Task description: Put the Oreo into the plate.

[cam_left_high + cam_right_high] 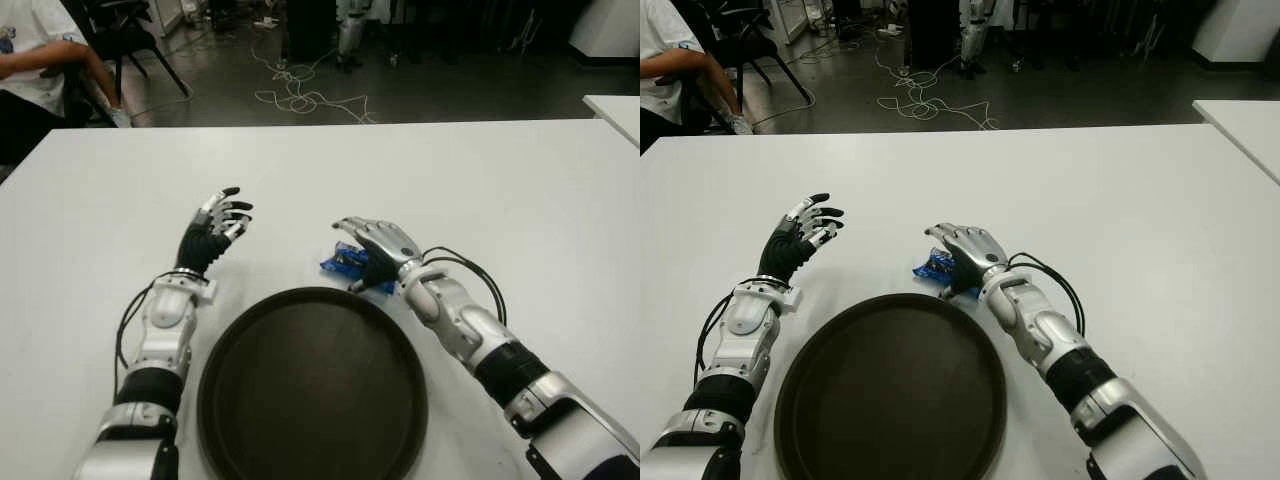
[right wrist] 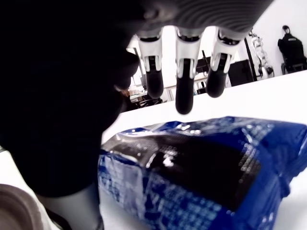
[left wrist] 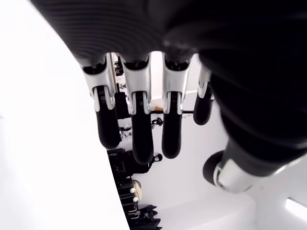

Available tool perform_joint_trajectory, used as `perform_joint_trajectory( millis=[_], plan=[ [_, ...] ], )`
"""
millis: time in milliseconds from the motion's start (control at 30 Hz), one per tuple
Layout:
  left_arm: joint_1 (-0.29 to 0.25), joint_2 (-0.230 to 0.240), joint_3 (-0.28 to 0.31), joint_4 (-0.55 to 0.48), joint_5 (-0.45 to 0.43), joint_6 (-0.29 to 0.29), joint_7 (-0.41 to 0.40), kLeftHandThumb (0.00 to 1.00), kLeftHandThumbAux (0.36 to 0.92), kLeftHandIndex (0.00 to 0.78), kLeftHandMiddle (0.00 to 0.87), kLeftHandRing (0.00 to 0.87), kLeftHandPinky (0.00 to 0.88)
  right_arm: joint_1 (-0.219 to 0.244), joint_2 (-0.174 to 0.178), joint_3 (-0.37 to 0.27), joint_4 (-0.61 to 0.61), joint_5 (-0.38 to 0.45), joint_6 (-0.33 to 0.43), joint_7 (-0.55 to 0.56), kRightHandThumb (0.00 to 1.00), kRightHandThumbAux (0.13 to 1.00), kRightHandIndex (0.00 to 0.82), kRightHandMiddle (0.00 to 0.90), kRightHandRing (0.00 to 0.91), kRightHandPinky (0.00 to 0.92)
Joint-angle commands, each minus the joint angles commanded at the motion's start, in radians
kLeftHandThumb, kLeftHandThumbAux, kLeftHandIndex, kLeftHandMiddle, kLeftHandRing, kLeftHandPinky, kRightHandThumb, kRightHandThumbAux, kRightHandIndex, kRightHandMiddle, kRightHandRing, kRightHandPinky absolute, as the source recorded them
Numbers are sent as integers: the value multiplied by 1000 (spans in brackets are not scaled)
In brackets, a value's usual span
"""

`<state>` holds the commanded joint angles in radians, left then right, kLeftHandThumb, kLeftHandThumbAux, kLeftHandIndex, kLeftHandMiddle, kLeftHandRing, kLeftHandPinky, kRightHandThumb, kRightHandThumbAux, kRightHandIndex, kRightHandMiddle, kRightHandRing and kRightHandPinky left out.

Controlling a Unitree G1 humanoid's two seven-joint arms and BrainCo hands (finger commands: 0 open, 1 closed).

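A white bench [image 1: 500, 180] is seen from above by the robot's head camera, with a round dark brown plate [image 1: 312, 385] set near the bench's near edge, between the two arms. Just beyond the plate's far rim, a small blue Oreo packet [image 1: 345, 262] lies on the bench, close to the rim but outside the plate. The right hand [image 1: 375, 250] is positioned palm down over the packet, its fingers extended above and past the wrapper. In the right wrist view, three fingertips [image 2: 185, 98] are seen hanging straight over the blue Oreo packet [image 2: 201, 167] with a gap of white bench visible between them and the wrapper, so the packet is not gripped; the hand is open and holding nothing, and whether the palm or thumb touches the wrapper cannot be told. The left hand [image 1: 215, 232] is shown to the left of the plate, farther from the near edge than the plate's rim, raised with its fingers spread and pointing toward the far edge. In the left wrist view its fingers [image 3: 139, 129] are seen extended and apart, holding nothing. Beyond the far edge of the bench, a dark floor with a loose white cable [image 1: 300, 95] is visible, and a seated person [image 1: 40, 60] is partly seen at the far left corner.
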<state>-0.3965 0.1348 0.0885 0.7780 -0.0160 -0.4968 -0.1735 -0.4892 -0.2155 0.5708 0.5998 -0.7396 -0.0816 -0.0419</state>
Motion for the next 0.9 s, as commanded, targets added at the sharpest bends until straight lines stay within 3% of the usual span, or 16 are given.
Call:
perform_joint_trajectory(
  millis=[133, 367, 467, 900],
  plan=[
    [1, -1, 1, -1, -3, 2, -2, 273, 687, 185, 333, 325, 304, -5, -1, -4, 15, 14, -15, 8, 0, 921, 239, 272, 271, 273],
    [4, -2, 3, -7, -11, 7, -8, 293, 665, 182, 327, 323, 302, -18, 18, -19, 71, 39, -20, 21, 0, 904, 183, 216, 219, 217],
    [4, -1, 3, -10, -10, 11, -8, 284, 671, 181, 327, 320, 298, -37, 34, -18, 143, 45, -42, -6, 0, 900, 189, 220, 220, 229],
    [1, 1, 5, -5, -12, 14, -13, 282, 665, 186, 329, 318, 291, -47, 34, -11, 190, 27, -97, -110, 90, 904, 257, 298, 291, 318]
  ],
)
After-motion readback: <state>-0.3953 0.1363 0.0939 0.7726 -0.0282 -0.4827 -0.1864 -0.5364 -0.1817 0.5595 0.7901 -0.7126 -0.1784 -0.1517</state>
